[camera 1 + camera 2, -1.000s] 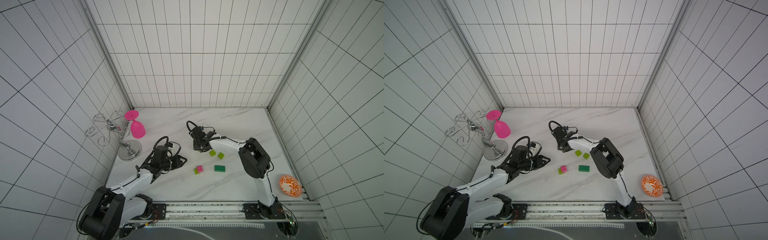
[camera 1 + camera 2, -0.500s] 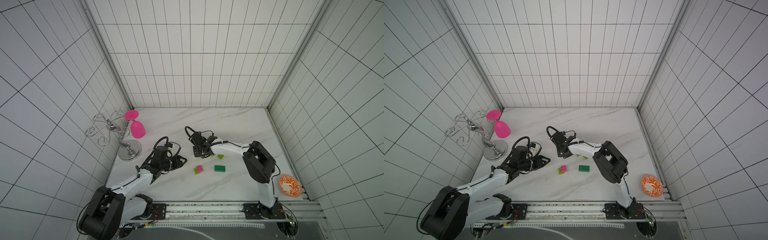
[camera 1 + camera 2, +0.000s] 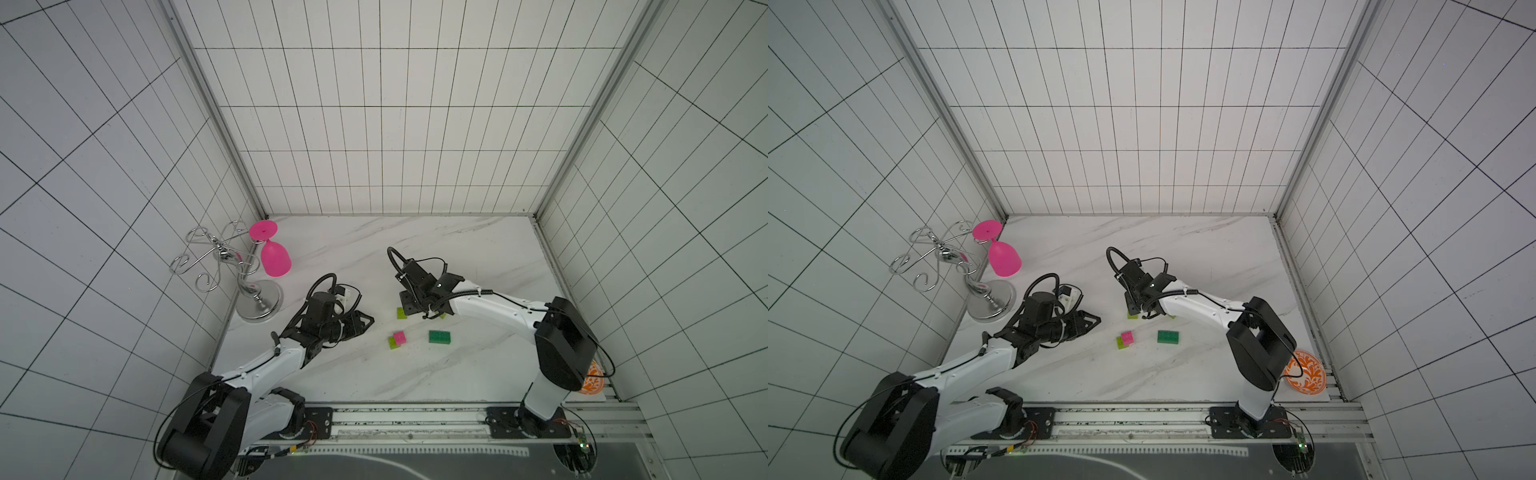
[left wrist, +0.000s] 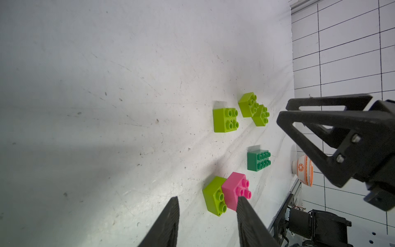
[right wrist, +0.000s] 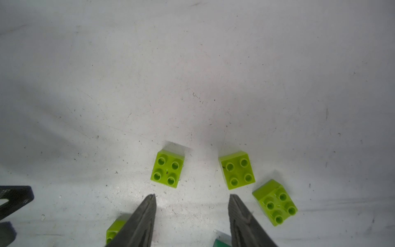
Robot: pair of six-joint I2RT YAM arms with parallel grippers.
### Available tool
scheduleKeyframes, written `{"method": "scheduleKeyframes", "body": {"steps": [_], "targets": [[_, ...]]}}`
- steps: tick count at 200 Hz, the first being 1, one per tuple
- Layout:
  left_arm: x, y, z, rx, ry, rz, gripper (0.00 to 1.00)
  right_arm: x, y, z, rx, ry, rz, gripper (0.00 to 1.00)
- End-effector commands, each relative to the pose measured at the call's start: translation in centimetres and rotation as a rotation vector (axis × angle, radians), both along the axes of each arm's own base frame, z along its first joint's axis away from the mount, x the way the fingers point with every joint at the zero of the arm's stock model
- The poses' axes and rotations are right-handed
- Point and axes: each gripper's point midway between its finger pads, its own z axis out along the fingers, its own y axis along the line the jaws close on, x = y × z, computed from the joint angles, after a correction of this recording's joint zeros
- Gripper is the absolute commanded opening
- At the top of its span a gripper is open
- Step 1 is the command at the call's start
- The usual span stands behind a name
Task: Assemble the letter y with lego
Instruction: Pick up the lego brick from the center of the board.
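Three loose lime lego bricks (image 5: 167, 169) (image 5: 237, 170) (image 5: 275, 203) lie on the marble floor just beyond my right gripper (image 5: 192, 195), which is open with nothing between its fingers. In a top view one lime brick (image 3: 401, 313) shows beside that gripper (image 3: 420, 312); the arm hides most of the others. A pink brick (image 4: 235, 190) joined to a lime brick (image 4: 213, 195) lies just past the tips of my open, empty left gripper (image 4: 207, 198) (image 3: 365, 324). The dark green brick (image 3: 439, 336) lies alone to the right of the pink one. No letter y stands assembled.
A pink goblet (image 3: 274, 257) hangs upside down on a chrome wire rack (image 3: 232, 266) at the back left. An orange patterned bowl (image 3: 1306, 372) sits at the front right corner, behind the right arm's base. Tiled walls close in three sides.
My right gripper has opened, risen and moved right over the lime bricks; one lime brick now lies free to its left. The left arm has not moved.
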Motion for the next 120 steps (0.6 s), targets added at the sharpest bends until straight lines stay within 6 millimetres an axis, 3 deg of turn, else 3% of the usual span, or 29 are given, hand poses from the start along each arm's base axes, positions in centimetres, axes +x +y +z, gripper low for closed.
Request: {"method": "scheduleKeyframes", "body": {"steps": [1, 44, 120], "targets": [[0.0, 0.3, -0.1, 0.009, -0.012, 0.006, 0.45, -0.6, 1.9, -0.9, -0.009, 0.043, -0.019, 0.57], [-0.4, 0.7, -0.5, 0.032, -0.002, 0.006, 0.44, -1.1, 3.1, -2.6, 0.016, 0.06, -0.032, 0.54], [-0.7, 0.8, -0.9, 0.035, 0.004, 0.006, 0.43, 0.3, 3.7, -2.8, 0.014, 0.047, -0.058, 0.5]]}}
